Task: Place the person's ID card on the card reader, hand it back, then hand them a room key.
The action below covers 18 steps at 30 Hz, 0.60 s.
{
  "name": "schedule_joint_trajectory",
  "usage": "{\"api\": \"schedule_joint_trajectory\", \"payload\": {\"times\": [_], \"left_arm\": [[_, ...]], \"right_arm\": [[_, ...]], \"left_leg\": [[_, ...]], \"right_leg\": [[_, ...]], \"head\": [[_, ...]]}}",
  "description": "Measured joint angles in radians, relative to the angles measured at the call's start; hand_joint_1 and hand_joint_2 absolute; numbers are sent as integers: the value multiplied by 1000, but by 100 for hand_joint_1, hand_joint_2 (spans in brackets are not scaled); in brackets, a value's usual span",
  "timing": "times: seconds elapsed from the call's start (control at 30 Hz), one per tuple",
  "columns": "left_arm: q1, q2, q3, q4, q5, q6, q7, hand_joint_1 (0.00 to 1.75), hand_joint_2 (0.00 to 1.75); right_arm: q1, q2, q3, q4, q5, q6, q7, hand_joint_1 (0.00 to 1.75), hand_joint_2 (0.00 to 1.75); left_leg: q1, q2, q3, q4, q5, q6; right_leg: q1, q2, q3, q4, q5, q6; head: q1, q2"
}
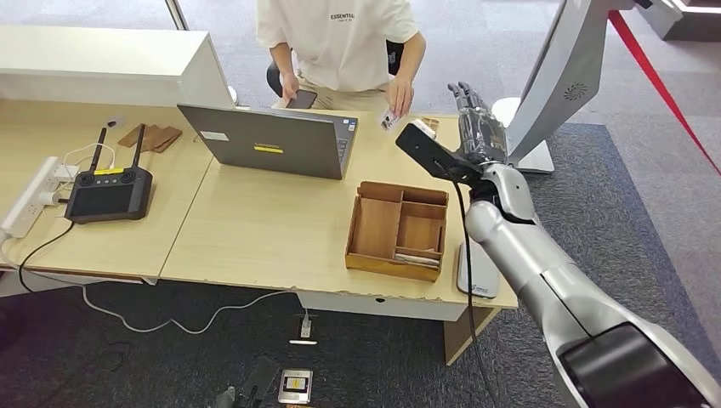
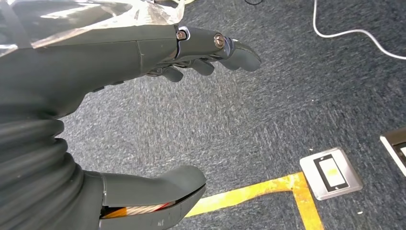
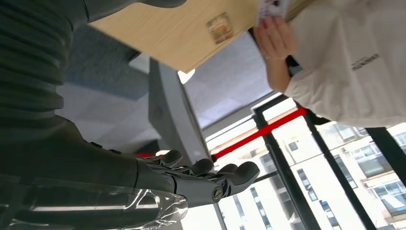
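A person in a white shirt (image 1: 344,42) sits behind the desk, holding an ID card (image 1: 390,119) out over the far edge; the card (image 3: 273,6) also appears in the right wrist view. My right hand (image 1: 476,127) is raised beside it, fingers stretched out and apart, holding nothing, a short way right of the card. The right hand (image 3: 191,179) is empty in its wrist view too. A flat grey card reader (image 1: 478,272) lies at the desk's right front edge. My left hand (image 2: 191,52) hangs over the carpet, fingers apart and empty.
A wooden compartment tray (image 1: 398,229) sits mid-desk, left of the reader. An open laptop (image 1: 276,140) stands behind it. A black remote controller (image 1: 109,194) and power strip (image 1: 34,195) lie at left. The person's other hand holds a phone (image 1: 301,99). A white stand (image 1: 561,76) rises at right.
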<state>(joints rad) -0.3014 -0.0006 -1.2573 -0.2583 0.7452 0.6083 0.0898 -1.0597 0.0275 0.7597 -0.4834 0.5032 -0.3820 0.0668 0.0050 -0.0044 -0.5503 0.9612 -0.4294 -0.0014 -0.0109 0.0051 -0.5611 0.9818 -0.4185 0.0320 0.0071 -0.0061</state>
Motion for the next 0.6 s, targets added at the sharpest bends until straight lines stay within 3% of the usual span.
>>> {"api": "schedule_joint_trajectory", "payload": {"times": [0.07, 0.13, 0.27, 0.6], "left_arm": [[6, 2, 0, 0, 13, 2, -10, 0, 175], [13, 5, 1, 0, 25, 4, -20, 0, 175], [35, 15, 3, 0, 49, 8, -35, 0, 175], [60, 34, 5, 0, 47, 10, -38, 0, 175]], "right_arm": [[28, 12, -38, -39, -189, 1, -119, 0, 87], [73, 19, -67, -103, -331, -6, -179, 0, 0], [211, 6, -80, -284, -465, -37, -183, 0, 175], [472, -95, -60, -602, -249, -73, -38, 0, 175]], "left_leg": [[0, 0, 0, 0, 0, 0], [1, 0, 0, 0, 0, 0], [1, 0, 1, 0, -1, -1], [1, 0, 1, 0, -1, -1]], "right_leg": [[0, 0, 0, 0, 0, 0], [1, 0, 0, 0, -1, 0], [1, 0, 0, -1, -1, -1], [1, 0, 0, -2, -1, -1]], "head": [[0, 0], [0, 0], [0, 0], [0, 0]]}}
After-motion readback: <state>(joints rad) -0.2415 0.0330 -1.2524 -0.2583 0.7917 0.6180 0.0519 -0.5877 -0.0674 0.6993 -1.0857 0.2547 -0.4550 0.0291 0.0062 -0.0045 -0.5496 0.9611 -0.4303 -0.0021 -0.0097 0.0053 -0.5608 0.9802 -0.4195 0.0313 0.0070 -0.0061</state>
